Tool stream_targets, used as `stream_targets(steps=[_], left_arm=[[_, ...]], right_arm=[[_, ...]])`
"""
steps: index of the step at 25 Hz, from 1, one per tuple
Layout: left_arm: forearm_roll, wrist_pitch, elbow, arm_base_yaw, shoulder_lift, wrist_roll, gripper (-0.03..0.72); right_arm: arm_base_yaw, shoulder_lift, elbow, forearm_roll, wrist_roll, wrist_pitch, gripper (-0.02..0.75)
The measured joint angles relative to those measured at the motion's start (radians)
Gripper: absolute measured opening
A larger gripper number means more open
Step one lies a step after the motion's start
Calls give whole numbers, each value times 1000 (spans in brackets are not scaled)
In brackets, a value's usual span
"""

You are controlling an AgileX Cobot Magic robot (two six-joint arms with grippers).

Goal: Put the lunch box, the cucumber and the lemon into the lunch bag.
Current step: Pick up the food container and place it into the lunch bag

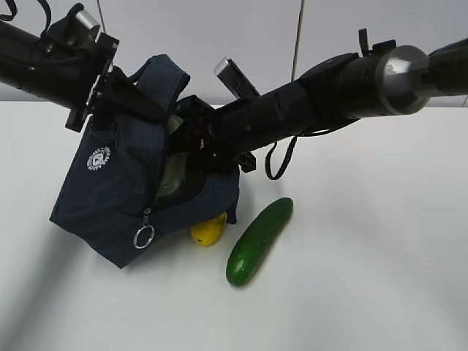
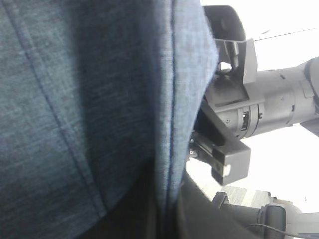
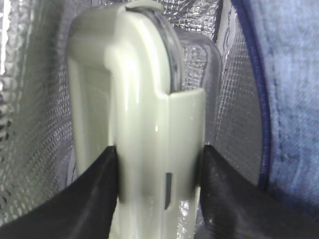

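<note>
The navy lunch bag (image 1: 117,194) is tilted and lifted at its top left, its mouth facing right. My left gripper (image 1: 110,91) is shut on the bag's upper edge; in the left wrist view the blue fabric (image 2: 99,99) fills the left part of the frame and a fold runs between the dark fingers (image 2: 149,219). My right gripper (image 3: 158,164) reaches into the mouth, shut on the sage-green lunch box (image 3: 149,124), which stands on edge against the silver lining (image 3: 30,99). A pale patch of the lunch box (image 1: 172,179) shows in the opening. The lemon (image 1: 208,231) lies by the bag's lower corner, the cucumber (image 1: 259,241) just right of it.
The zip's metal ring pull (image 1: 144,235) hangs at the bag's front beside the round white logo (image 1: 98,158). The right arm (image 1: 344,91) crosses from the upper right over the white table (image 1: 380,256). A black strap loop (image 1: 281,161) dangles under it.
</note>
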Motion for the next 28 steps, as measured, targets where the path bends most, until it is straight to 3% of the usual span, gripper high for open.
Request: stream_targets(steps=[28], left_arm=[[-9, 2, 0, 0, 0, 2, -8]], right_arm=[[0, 0, 0, -15, 4, 9, 369]])
